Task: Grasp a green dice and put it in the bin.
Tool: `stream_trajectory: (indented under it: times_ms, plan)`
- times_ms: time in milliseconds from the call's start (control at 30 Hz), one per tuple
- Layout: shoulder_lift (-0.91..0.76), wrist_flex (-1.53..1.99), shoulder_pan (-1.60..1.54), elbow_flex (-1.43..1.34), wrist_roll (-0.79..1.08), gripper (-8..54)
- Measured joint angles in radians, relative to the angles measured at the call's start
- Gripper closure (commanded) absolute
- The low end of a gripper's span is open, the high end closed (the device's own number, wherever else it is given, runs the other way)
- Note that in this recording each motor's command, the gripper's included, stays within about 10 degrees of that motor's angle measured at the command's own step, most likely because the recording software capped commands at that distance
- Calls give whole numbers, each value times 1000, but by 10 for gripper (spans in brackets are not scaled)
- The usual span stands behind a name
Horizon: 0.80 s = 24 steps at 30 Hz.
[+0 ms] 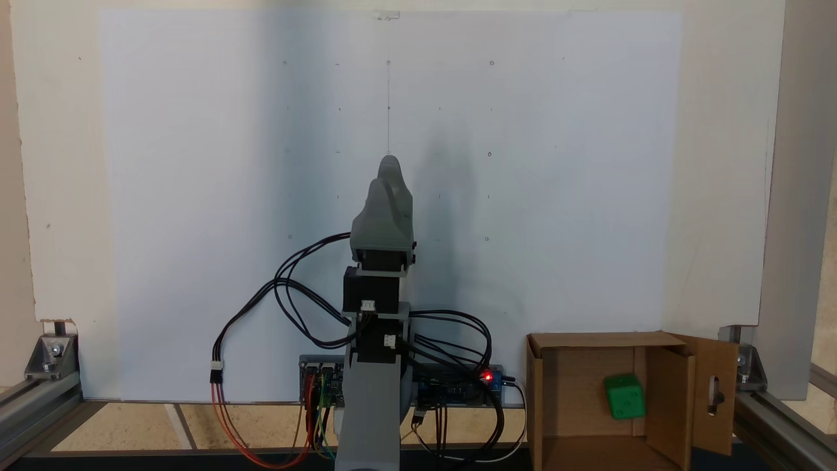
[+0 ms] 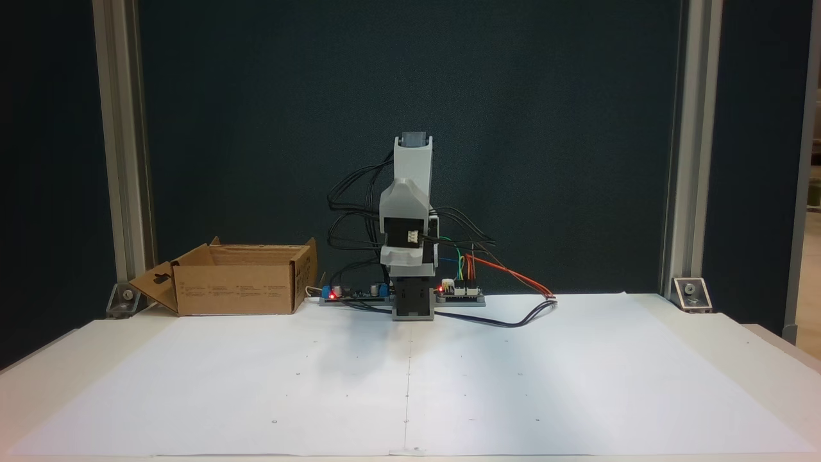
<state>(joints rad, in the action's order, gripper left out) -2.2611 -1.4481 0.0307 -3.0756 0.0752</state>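
Observation:
The green dice (image 1: 624, 396) lies inside the bin (image 1: 548, 392), a brown cardboard box with open flaps, one flap with a slot cutout. In a fixed view the bin (image 2: 237, 289) stands left of the arm's base and its walls hide the dice. The arm is folded up over its base. My grey gripper (image 1: 389, 167) points out over the white paper, well away from the bin, its jaws together with nothing between them. It faces the camera in a fixed view, gripper (image 2: 404, 196).
A white paper sheet (image 2: 410, 378) covers the table in front of the arm. Circuit boards (image 2: 346, 294) and loose cables (image 1: 288, 294) sit around the base. Aluminium frame posts (image 2: 122, 160) stand at the table's corners.

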Motion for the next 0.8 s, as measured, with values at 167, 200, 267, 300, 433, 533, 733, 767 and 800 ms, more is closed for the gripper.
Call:
stream_trajectory:
  times_ms: [167, 200, 267, 300, 433, 533, 733, 767, 800]
  plan:
    - [0, -14, 2, 0, 0, 11]
    - [0, -14, 2, -2, 0, 11]
    - [0, -14, 2, -2, 0, 11]
    - [0, -12, 2, -2, 0, 11]
    - [0, -14, 3, -2, 0, 11]
    - [0, -14, 5, -2, 0, 11]
    - [0, -14, 9, -2, 0, 11]
    - [0, -14, 9, -2, 0, 11]
    - [0, -14, 9, -2, 0, 11]
